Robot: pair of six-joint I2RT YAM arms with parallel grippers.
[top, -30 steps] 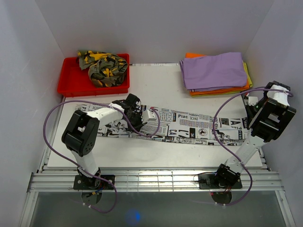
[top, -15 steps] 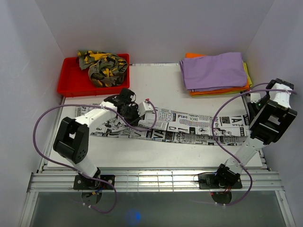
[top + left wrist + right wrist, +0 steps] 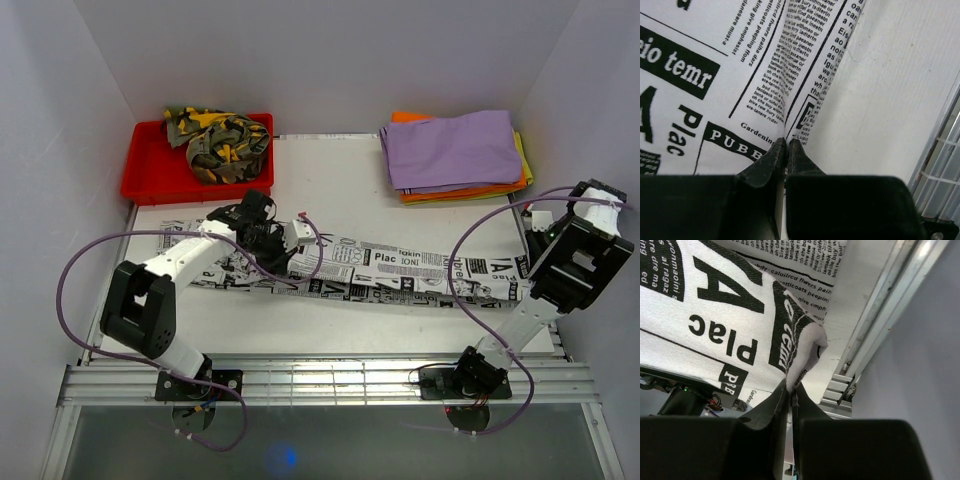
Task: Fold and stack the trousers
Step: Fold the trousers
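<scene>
The white newspaper-print trousers [image 3: 400, 270] lie stretched in a long band across the table, left to right. My left gripper [image 3: 300, 245] is over their left part, shut on a raised fold of the printed cloth [image 3: 790, 95]; its fingertips [image 3: 778, 150] pinch the crease. My right gripper [image 3: 530, 235] holds the band's right end off the table, shut on a bunched corner of the cloth [image 3: 795, 347] beside the table's right rail. A second pair, camouflage trousers [image 3: 218, 142], sits crumpled in the red tray [image 3: 140, 185] at the back left.
A stack of folded cloths with a purple one on top [image 3: 455, 150] lies at the back right. White walls close in on both sides. Metal rails [image 3: 330, 380] run along the near edge, and purple cables loop from both arms.
The left arm has risen, lifting its pinched fold higher above the table. The right gripper has drawn to the right. The trousers now lie straighter and tauter.
</scene>
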